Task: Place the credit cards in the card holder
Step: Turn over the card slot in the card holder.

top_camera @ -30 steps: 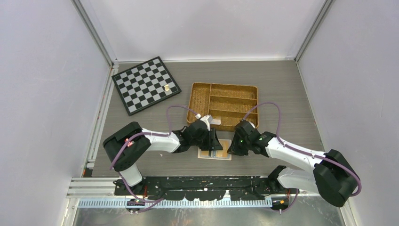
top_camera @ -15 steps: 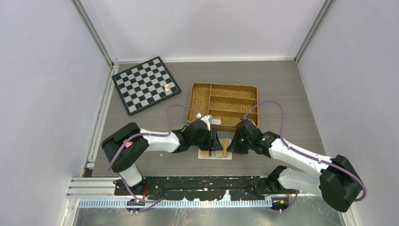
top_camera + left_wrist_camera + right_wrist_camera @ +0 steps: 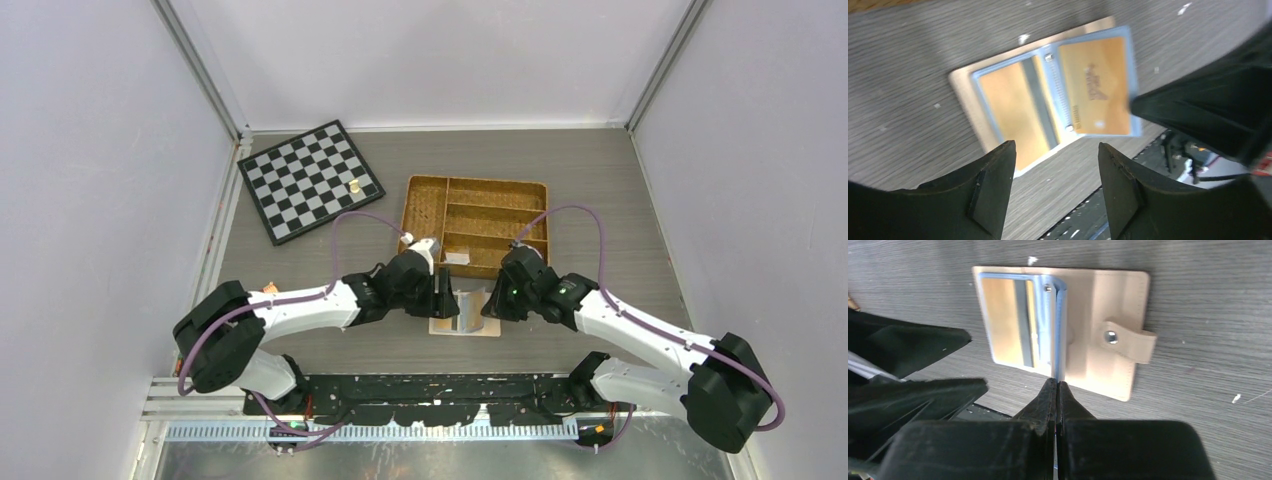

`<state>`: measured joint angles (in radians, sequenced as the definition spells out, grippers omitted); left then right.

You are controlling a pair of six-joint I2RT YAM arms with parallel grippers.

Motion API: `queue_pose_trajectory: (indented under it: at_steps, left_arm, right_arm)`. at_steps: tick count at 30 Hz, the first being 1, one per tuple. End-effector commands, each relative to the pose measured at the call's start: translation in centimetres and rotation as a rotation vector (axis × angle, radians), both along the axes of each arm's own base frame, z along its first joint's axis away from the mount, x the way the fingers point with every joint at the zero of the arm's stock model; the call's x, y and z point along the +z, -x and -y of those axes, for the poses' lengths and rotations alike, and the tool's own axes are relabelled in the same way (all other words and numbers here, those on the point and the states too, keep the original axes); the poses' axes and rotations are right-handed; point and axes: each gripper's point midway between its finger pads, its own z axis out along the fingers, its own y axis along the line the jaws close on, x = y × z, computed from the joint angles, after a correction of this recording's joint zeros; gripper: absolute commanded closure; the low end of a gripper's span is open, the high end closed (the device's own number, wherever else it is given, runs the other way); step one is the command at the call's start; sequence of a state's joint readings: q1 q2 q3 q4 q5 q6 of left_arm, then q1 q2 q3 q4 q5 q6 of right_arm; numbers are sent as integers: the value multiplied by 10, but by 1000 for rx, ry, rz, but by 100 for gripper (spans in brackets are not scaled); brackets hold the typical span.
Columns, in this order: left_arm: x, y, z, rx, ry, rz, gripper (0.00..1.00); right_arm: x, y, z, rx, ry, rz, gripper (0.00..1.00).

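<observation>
The peach card holder (image 3: pixel 1103 305) lies open on the table, snap tab (image 3: pixel 1130 342) to the right; it also shows in the top view (image 3: pixel 440 326). An orange credit card (image 3: pixel 1003 320) sits in its left clear sleeve. A second orange card (image 3: pixel 1095 85) sits in a blue-edged sleeve (image 3: pixel 1058 330) that stands up on edge. My right gripper (image 3: pixel 1056 385) is shut on that sleeve's near edge, and in the top view (image 3: pixel 484 305) it is at the holder's right. My left gripper (image 3: pixel 1055 187) is open and empty just above the holder, on its left side (image 3: pixel 450 298).
A woven wicker divided tray (image 3: pixel 476 181) stands just behind the grippers, with a small white item (image 3: pixel 456 258) at its near edge. A chessboard (image 3: pixel 300 185) with one small piece (image 3: pixel 354 185) lies at the back left. The table's front edge is right below the holder.
The right gripper has lifted the sleeve with its card from flat to upright. The left arm has swung out to the left and its gripper has risen and shifted slightly back from the holder.
</observation>
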<state>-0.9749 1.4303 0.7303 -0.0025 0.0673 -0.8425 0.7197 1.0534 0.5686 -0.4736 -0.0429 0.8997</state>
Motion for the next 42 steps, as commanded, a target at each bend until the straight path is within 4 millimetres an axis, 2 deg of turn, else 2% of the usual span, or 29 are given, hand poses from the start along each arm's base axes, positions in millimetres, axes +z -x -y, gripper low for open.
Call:
queue_pose_trajectory:
  at_steps: [1, 7, 11, 18, 24, 27, 31, 42]
  left_arm:
    - [-26, -5, -34, 69, -138, 13, 38]
    - [-39, -6, -31, 66, -123, -8, 53]
    - [-42, -3, -24, 46, -87, -28, 58]
    - [-43, -3, -20, 36, -76, -34, 59]
    - [-37, -4, -16, 33, -51, -21, 59]
    - [-31, -5, -12, 26, -24, -9, 58]
    - [-30, -6, -10, 24, -15, -10, 58]
    - [-30, -4, -8, 19, -5, -17, 58]
  right_arm:
    - [35, -13, -18, 50, -55, 90, 99]
    - [27, -10, -26, 91, -24, 65, 100]
    - [20, -9, -35, 110, -21, 53, 99]
    - [8, -10, -41, 109, -14, 41, 99]
    - [3, -12, -35, 85, 21, 40, 93]
    - [6, -11, -33, 79, 14, 49, 83]
    - [7, -15, -28, 58, 32, 73, 77]
    - [6, -13, -21, 43, 44, 79, 67]
